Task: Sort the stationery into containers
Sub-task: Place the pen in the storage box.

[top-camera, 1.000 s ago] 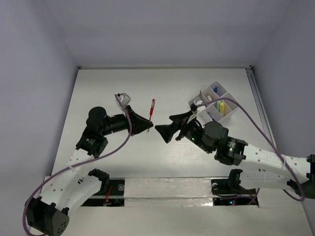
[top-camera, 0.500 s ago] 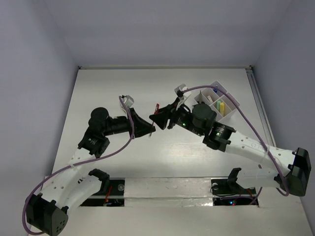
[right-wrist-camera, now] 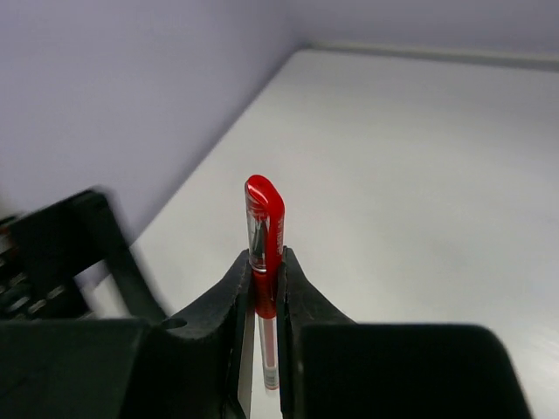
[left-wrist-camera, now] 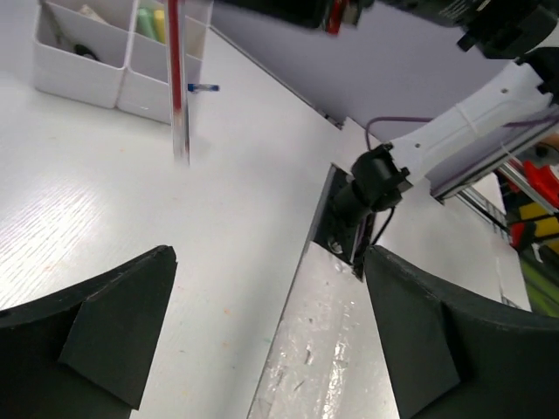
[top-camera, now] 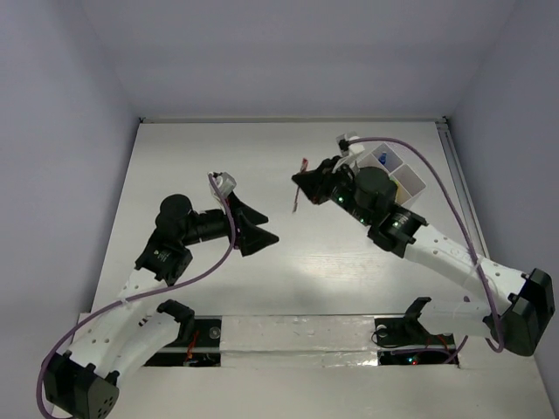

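Since a second back, the right arm (top-camera: 419, 249) has swung toward the upper centre of the overhead view. It takes the red pen (top-camera: 297, 201) with it, away from the left claw (top-camera: 269, 230), which has let go and stayed nearly in place.

White table (top-camera: 218, 148) fills the overhead view. Right arm runs from lower right up to centre, left arm (top-camera: 188, 225) from lower left toward centre; the two claws are well apart.

White tray (top-camera: 410, 179) sits at upper right, partly hidden behind the right arm. In the left wrist view it (left-wrist-camera: 79, 74) lies at upper left, with yellow sticks (left-wrist-camera: 153, 22) in one compartment.

Left claw: fingers (left-wrist-camera: 105, 332) spread wide, nothing between them.

Right claw (top-camera: 306, 182): fingers (right-wrist-camera: 231, 297) pressed together on the pen's barrel.

Red pen (right-wrist-camera: 264, 231) stands near upright in that pinch, red cap above the fingertips. Seen overhead it hangs left of the tray, over no compartment. In the left wrist view it (left-wrist-camera: 175, 78) shows at upper left, lower end blurred.
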Available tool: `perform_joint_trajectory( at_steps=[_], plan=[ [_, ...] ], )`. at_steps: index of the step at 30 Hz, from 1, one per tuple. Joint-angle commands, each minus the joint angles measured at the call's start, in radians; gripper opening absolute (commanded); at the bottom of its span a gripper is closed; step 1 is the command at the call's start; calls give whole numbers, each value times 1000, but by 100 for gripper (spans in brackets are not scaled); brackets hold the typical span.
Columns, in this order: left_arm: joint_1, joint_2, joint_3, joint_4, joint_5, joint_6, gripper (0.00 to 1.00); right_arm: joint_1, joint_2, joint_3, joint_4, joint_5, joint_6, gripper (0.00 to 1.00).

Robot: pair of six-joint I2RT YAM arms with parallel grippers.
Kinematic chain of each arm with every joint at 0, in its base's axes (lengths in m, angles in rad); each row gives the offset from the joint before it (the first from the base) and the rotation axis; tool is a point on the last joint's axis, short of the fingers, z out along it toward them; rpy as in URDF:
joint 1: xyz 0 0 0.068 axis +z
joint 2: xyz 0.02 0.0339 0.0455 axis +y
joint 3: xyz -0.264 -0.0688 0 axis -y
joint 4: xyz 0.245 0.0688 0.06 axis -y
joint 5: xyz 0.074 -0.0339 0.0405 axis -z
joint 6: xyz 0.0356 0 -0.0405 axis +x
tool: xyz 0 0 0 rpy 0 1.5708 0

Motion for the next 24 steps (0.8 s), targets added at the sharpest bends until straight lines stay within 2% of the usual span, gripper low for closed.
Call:
perform_joint_trajectory(
  at_steps=[1,4,8,9,14,21,24],
  plan=[
    [-2,-28,43,-68,-97,76,87,-85,-60,28,-68,274,-78,0],
    [-2,-44,54,-114,-162,107,99,-173,-68,-36,-84,498,-126,0],
    [-2,-88,61,-146,-243,131,99,-266,-110,-197,61,678,-164,0],
    [-2,-94,61,-152,-251,136,99,-288,-118,-257,88,698,-164,0],
    [-2,-123,66,-165,-268,147,99,-392,-82,-337,212,750,-185,0],
    [-2,-128,64,-165,-266,150,99,-412,38,-397,427,776,-285,0],
    [-2,-122,66,-165,-265,150,99,-412,89,-394,458,776,-308,0]
  ],
)
